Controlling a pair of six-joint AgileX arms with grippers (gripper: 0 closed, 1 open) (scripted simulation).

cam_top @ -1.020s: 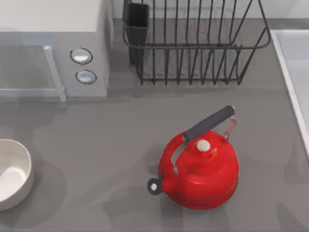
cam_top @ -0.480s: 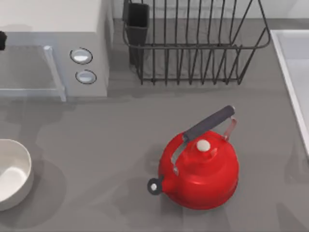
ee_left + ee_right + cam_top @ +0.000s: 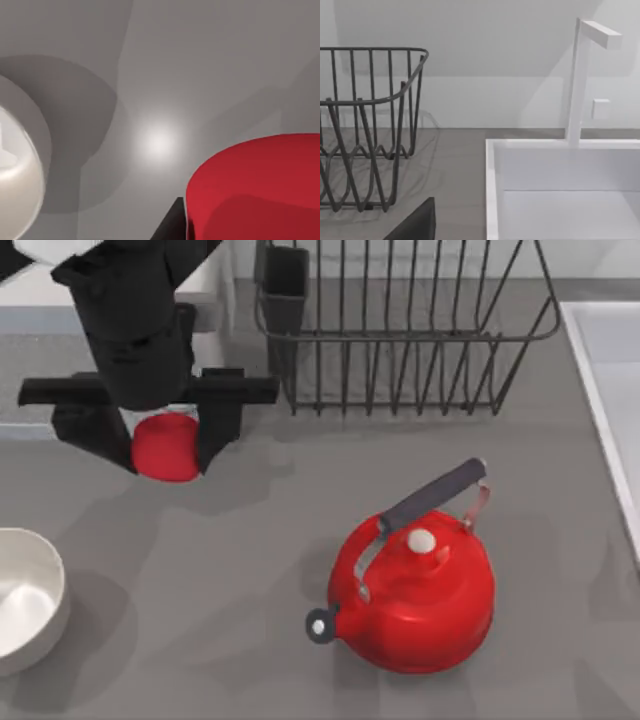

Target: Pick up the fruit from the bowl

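- Top view: left gripper (image 3: 167, 445) at table's upper left, in front of the microwave (image 3: 60, 285), fingers (image 3: 218, 425) pinching the fruit (image 3: 165, 447) from both sides.
- Fruit: small, glossy red, sits betw. the two dark fingers, off the tabletop; shadow falls on the grey table (image 3: 250, 570) below and to the right.
- Bowl (image 3: 25, 600): white, at table's left edge, partly cut off by frame; well apart from fruit, lower down in the top view. Inside looks pale and bare.
- Kettle (image 3: 415, 595): large red, dark handle, centre-right of table, spout toward the left. Well apart from gripper and bowl.
- Dish rack (image 3: 400, 330): dark wire, at back of table, just right of the gripper's arm.
- Sink (image 3: 610, 390): white, along right edge.
- Left wrist view: fruit (image 3: 260, 190) close up, red, w/ a dark finger (image 3: 170, 225) edge touching it; bowl (image 3: 17, 170) rim off to one side, grey table (image 3: 200, 60) betw. them.
- Right wrist view: rack (image 3: 367, 125), sink (image 3: 560, 185) and white faucet (image 3: 582, 75) against a pale wall. Dark finger tip (image 3: 417, 225) at frame edge; right claw state – can't tell.
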